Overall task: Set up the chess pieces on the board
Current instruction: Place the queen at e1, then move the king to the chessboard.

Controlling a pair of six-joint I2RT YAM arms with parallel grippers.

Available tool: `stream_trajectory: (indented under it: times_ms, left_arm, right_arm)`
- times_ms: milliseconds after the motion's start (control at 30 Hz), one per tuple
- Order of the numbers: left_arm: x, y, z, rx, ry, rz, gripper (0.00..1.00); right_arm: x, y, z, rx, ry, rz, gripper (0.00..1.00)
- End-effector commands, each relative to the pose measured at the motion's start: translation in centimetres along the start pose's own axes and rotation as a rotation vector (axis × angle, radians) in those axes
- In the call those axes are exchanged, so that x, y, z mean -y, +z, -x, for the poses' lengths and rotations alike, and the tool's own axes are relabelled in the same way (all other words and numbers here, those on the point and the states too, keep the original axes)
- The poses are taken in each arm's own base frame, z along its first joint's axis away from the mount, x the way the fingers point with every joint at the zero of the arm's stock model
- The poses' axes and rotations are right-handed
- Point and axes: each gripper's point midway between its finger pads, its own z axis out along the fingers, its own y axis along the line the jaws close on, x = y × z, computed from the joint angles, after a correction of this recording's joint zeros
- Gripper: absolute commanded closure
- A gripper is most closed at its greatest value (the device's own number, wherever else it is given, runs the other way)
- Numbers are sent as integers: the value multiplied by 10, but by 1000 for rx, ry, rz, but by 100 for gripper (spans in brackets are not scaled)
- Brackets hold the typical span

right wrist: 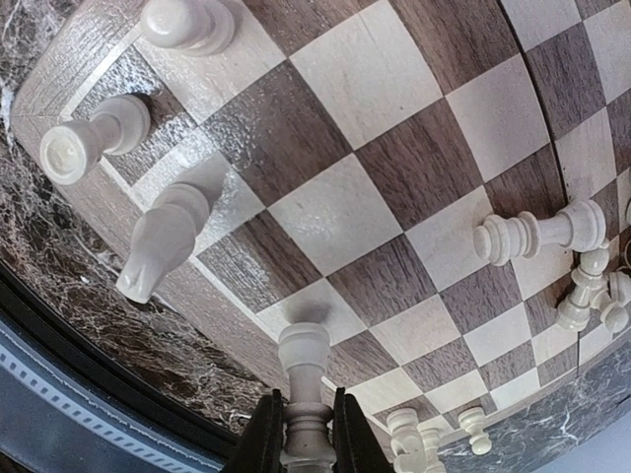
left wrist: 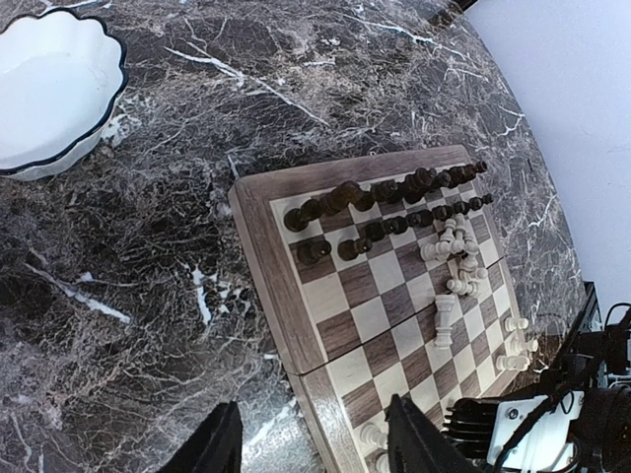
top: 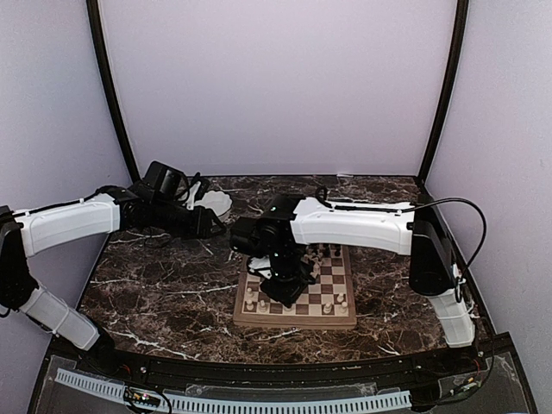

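Right gripper (right wrist: 306,439) pinches a cream piece (right wrist: 304,370) upright over the 6 o'clock edge of the board (top: 297,321); the left gripper (left wrist: 315,448) hangs open and empty toward 9 o'clock. The dark pieces (left wrist: 394,202) look ranked along 12 o'clock. Few cream ones stand and a cream heap (left wrist: 455,258) lies mid-board, so I judge about half remains.

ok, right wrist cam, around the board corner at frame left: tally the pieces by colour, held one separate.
White pieces on the board by that corner: 3
White piece in the right gripper: 1
Dark pieces: 0 here; the left wrist view shows them at the opposite end
Total: 4
Other white pieces toward the right and bottom edges are not counted.
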Motion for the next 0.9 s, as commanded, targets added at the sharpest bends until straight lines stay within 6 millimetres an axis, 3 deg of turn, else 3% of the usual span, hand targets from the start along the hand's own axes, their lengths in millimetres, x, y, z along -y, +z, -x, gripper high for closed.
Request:
stream_trajectory:
  times_ms: [0,267,500,700,867]
  left_arm:
    - [-2,-9,-5,3,1,8,47]
    - [-3,-5,-9,-19,-1,1,47]
    - [-2,-3,-8,-23,-3,-3,47]
    - [6,-8,1,-4,10,-23,47]
    - [19,-11,10,-4,40,-73,48]
  right_arm:
    - [-1,10,-4,-37,-7,-5,89]
    - [-4,13,-3,-37,-13,10,76]
    - [-4,4,0,-10,-15,15,66]
    - [9,-40,8,121,23,47,62]
    - [37,-88,11,316,100,111,60]
